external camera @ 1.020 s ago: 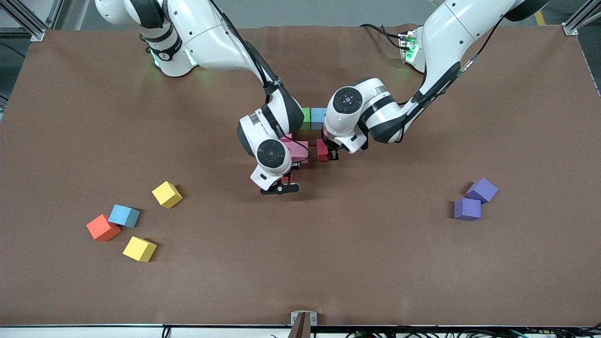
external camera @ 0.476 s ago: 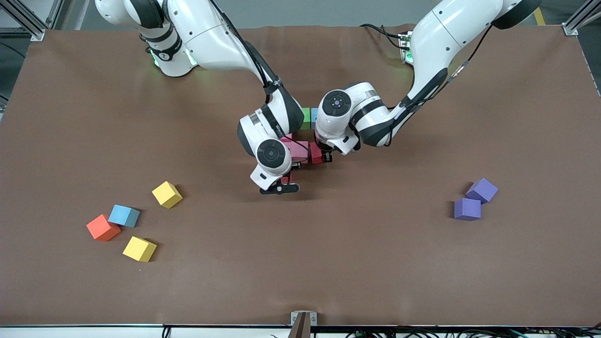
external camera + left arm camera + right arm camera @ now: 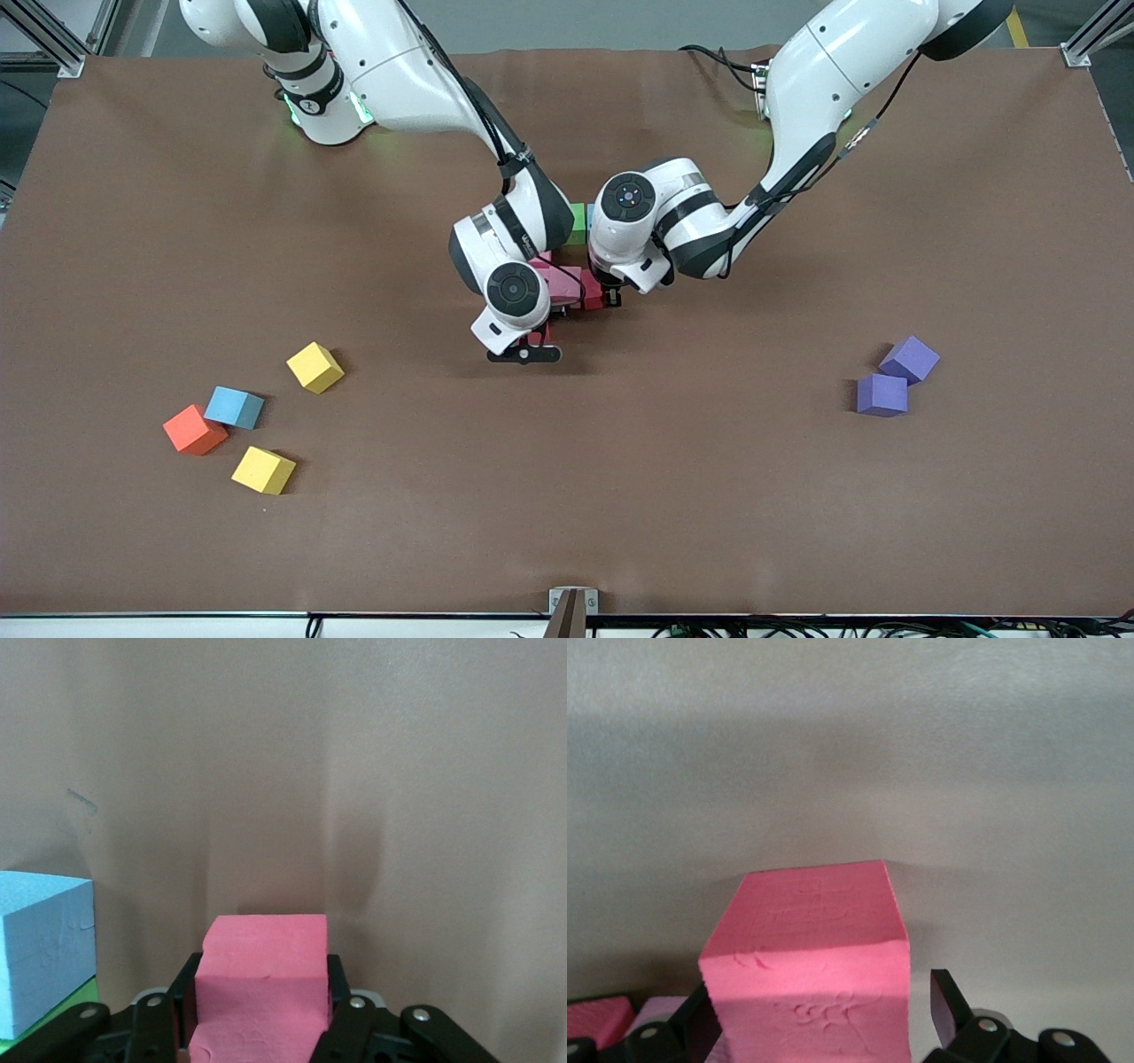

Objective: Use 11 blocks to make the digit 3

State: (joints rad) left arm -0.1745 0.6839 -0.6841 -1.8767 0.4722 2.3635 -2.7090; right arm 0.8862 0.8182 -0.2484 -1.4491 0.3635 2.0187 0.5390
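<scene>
Now, red block [image 3: 592,291] between left jaws

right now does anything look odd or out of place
The orange cube sits among the loose blocks toward the right arm's end, and no such colour shows in the figure. The pink block shows surface dents in the right wrist view.

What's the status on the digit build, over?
Left gripper shut on red block. Right gripper open around pink block. Grippers close together; purple blocks loose.
</scene>
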